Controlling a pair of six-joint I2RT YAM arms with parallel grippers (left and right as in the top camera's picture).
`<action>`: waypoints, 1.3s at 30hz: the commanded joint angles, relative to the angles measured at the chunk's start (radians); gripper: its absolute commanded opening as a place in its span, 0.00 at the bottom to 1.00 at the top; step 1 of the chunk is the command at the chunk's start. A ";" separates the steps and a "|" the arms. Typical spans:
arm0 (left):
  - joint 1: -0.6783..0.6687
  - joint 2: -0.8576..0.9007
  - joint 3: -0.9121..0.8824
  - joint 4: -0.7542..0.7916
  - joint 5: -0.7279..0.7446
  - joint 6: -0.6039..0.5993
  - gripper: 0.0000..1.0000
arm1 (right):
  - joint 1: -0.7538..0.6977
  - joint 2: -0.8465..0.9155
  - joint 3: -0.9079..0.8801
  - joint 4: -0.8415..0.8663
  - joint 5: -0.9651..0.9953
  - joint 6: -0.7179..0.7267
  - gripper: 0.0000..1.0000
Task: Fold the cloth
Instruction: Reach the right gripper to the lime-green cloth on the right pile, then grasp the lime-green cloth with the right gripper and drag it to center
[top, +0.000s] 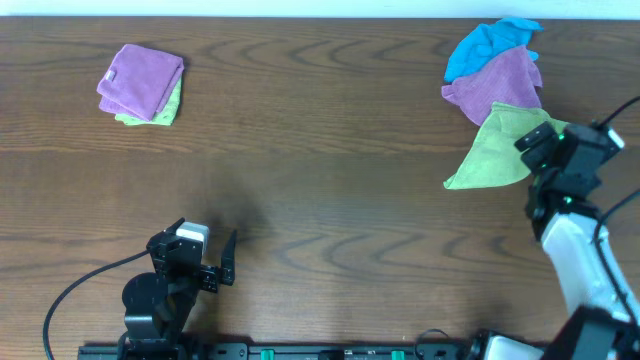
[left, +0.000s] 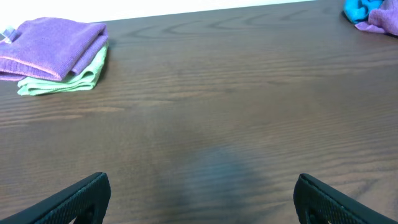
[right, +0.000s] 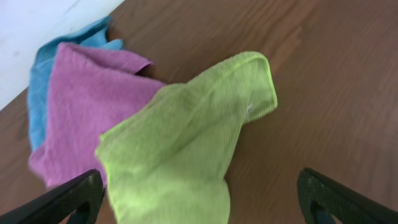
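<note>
The lime-green soft microfiber cloth (top: 495, 150) is lying unfolded and rumpled at the right side of the dark wood-grain table (top: 320, 150). One edge is lapping onto a crumpled purple cloth (top: 497, 85), which in turn is partly covering a bright blue cloth (top: 490, 42). These three are being kept together near the far right edge, seemingly as a pile of work waiting to be done. At the far left a folded purple cloth (top: 143, 78) is being stored on top of a folded lime-green cloth (top: 155, 110), seemingly as a finished stack, well apart from the pile. The bare middle of the table is probably being reserved as the folding area.

The right gripper (top: 538, 140) is being held just over the near right corner of the lime-green cloth, probably so that a corner can be pinched. In the right wrist view the right gripper (right: 199, 183) is being shown with its jaws spread wide, the green fabric (right: 186, 143) lying between and beyond them. Nothing is being grasped, and no contact with the fabric can be made out.

The left gripper (top: 210, 250) is being parked near the front edge on the left, well away from every cloth. In the left wrist view the left gripper (left: 202, 186) is likewise being shown fully spread over bare wood, with nothing being held or touched. The fold is judged as not yet begun.
</note>
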 joint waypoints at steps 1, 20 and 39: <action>-0.004 -0.006 -0.020 -0.006 0.000 0.000 0.95 | -0.031 0.093 0.055 0.020 -0.095 -0.027 0.99; -0.004 -0.006 -0.020 -0.006 0.000 0.000 0.95 | -0.021 0.431 0.212 0.163 -0.208 -0.042 0.34; -0.004 -0.006 -0.020 -0.006 0.000 0.000 0.95 | -0.021 0.513 0.213 0.199 -0.220 -0.041 0.50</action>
